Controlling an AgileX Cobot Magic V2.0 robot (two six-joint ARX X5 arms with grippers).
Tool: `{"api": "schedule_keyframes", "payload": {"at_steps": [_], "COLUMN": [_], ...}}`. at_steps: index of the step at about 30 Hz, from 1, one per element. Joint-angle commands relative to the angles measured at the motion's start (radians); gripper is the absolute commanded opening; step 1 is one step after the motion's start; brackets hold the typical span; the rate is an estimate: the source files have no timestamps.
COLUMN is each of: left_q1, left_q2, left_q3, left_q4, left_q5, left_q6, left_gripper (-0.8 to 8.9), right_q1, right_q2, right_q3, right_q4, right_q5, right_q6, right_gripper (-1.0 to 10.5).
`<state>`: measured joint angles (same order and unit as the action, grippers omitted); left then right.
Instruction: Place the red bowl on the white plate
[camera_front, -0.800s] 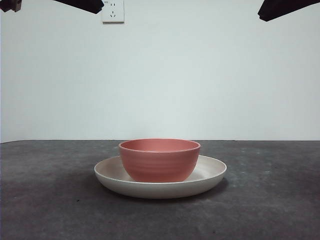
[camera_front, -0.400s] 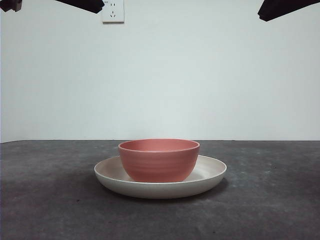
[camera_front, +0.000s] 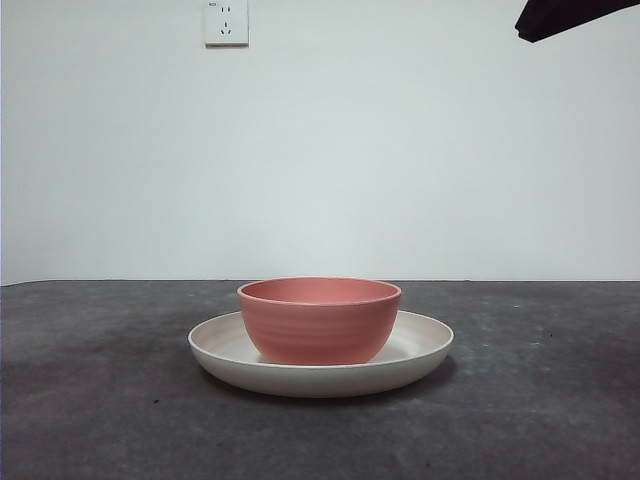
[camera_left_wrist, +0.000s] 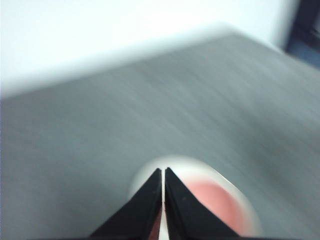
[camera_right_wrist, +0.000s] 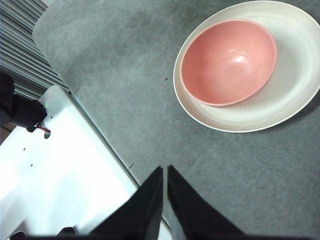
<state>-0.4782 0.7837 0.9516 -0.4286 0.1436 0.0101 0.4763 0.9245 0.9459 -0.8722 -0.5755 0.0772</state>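
Note:
The red bowl (camera_front: 319, 320) stands upright inside the white plate (camera_front: 420, 352) at the middle of the dark table. Both show in the right wrist view, bowl (camera_right_wrist: 227, 62) on plate (camera_right_wrist: 280, 100), and blurred in the left wrist view, bowl (camera_left_wrist: 215, 202) on plate (camera_left_wrist: 187, 162). My left gripper (camera_left_wrist: 163, 171) is shut and empty, high above the bowl and plate, and out of the front view. My right gripper (camera_right_wrist: 164, 169) is shut and empty, raised off to the side. A black tip (camera_front: 565, 15) of an arm shows at the front view's top right corner.
A white wall with a socket (camera_front: 226, 22) stands behind the table. A white base panel (camera_right_wrist: 65, 165) borders the grey mat's edge in the right wrist view. Bare table surface (camera_front: 100, 400) lies on both sides of the plate.
The black arm tips at the top left corner of the front view have moved out of view. The bowl and plate have not moved.

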Motion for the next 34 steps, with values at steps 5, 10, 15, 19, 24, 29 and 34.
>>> {"api": "schedule_keyframes", "payload": {"at_steps": [5, 10, 15, 19, 24, 29, 34], "left_q1": [0.258, 0.403, 0.494, 0.524, 0.533, 0.538, 0.538], "left_q2": [-0.158, -0.274, -0.385, -0.456, -0.543, -0.629, -0.699], "left_q3": [-0.037, -0.159, -0.329, -0.460, -0.618, -0.752, -0.839], "left_q4": [0.135, 0.240, 0.316, 0.346, 0.359, 0.362, 0.360], "left_q5": [-0.071, -0.122, -0.139, -0.141, -0.141, -0.141, -0.142], "left_q6": [0.183, 0.217, 0.212, 0.205, 0.176, 0.125, 0.080], "left_gripper": [0.09, 0.09, 0.09, 0.09, 0.09, 0.09, 0.09], "right_q1": [0.006, 0.006, 0.006, 0.006, 0.006, 0.006, 0.006], "right_q2": [0.008, 0.008, 0.008, 0.008, 0.008, 0.008, 0.008], "right_q3": [0.018, 0.018, 0.018, 0.018, 0.018, 0.018, 0.018], "right_q4": [0.011, 0.011, 0.011, 0.011, 0.011, 0.011, 0.011], "right_q5": [-0.001, -0.001, -0.001, -0.001, -0.001, -0.001, -0.001], "right_q6": [-0.011, -0.011, -0.011, -0.011, -0.011, -0.011, -0.011], "right_gripper": [0.1, 0.1, 0.1, 0.1, 0.1, 0.1, 0.1]}}
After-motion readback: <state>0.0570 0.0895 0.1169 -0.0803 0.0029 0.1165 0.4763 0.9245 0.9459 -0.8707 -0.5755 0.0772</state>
